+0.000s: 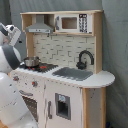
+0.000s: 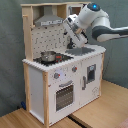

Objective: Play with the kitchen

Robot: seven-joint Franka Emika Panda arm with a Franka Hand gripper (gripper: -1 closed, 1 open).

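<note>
Kitchen (image 1: 65,75) front and centre in both exterior views: a white and light-wood toy unit, tall and upright, its counter running lengthwise from the hob end to the rounded sink end. In the first exterior view the front faces the camera's lower left, with the hob (image 1: 42,66) toward the first exterior view's left and the grey sink (image 1: 74,73) toward its right, the black tap (image 1: 85,59) arching at the back edge of the counter just behind the sink. A small metal pot (image 1: 31,61) sits on the hob near the counter's hob-end corner. Up top, the grey hood (image 1: 40,26) hangs over the hob and the microwave (image 1: 71,23) sits over the sink side. Below the counter, the oven door (image 2: 64,93) shows clearly in the second exterior view, under two red knobs (image 2: 57,76).

Now the arm (image 2: 95,25): in the second exterior view it reaches in from the second exterior view's right, wrist bent down in front of the kitchen, short of the counter. The gripper (image 2: 71,41) hangs in front of the counter, well away from the tiled back wall (image 1: 62,49), and nothing is seen between its tips. The fingers are spread wide. The pot stands apart from the gripper, toward the hob end. In the first exterior view only the arm's white body shows at the first exterior view's left edge.
</note>
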